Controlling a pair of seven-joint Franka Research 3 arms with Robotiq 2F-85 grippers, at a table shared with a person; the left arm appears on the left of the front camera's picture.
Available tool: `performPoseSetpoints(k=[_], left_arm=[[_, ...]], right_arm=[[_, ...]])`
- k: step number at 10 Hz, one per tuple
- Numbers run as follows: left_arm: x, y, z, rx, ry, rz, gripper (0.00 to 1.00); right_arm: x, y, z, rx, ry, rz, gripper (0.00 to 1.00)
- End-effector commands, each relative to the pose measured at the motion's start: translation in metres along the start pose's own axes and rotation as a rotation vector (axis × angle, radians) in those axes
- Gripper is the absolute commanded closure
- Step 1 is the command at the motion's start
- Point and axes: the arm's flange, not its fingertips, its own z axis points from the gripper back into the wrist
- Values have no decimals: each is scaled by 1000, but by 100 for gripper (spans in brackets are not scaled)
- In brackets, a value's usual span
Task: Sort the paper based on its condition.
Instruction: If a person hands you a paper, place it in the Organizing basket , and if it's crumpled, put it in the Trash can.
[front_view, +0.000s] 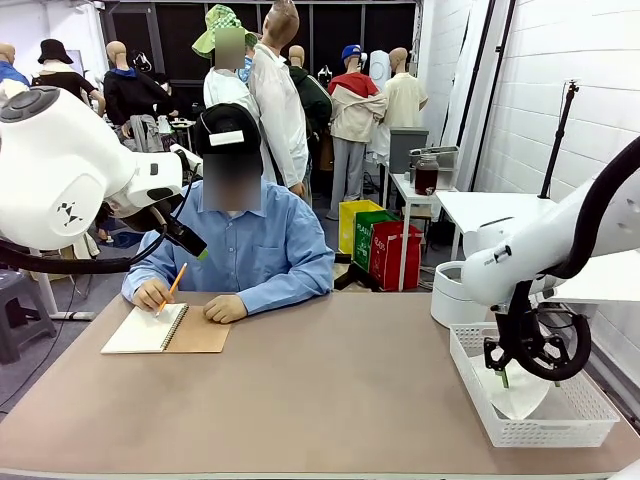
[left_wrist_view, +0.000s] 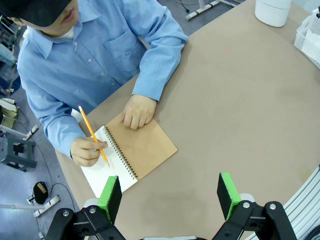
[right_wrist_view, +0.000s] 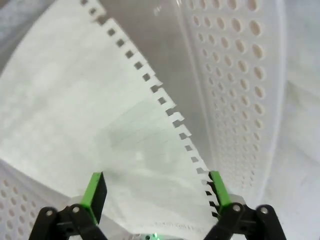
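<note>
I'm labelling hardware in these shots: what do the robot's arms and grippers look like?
Both arms are glossy white with rounded joints; the left carries a small black mark and black cable. The right gripper is black, with black cable looped beside it. The left gripper has black linkage fingers with silver bolts and green pads.

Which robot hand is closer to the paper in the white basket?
Right. The right gripper hangs open just above the paper inside the basket. The left gripper hovers over the table by the notebook.
</note>
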Motion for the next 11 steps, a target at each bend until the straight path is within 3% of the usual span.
performPoseSetpoints(k=[1, 5, 6, 11], left_arm=[[0, 0, 0, 1, 0, -3, 0], [0, 0, 0, 1, 0, -3, 0], [0, 0, 0, 1, 0, -3, 0], [0, 0, 0, 1, 0, -3, 0]], right_arm=[[0, 9, -8, -90, -96, -50, 0], [-1, 16, -8, -261, -310, -141, 0], [-1, 17, -5, -258, -308, -139, 0], [-13, -17, 46, 98, -206, -132, 0]])
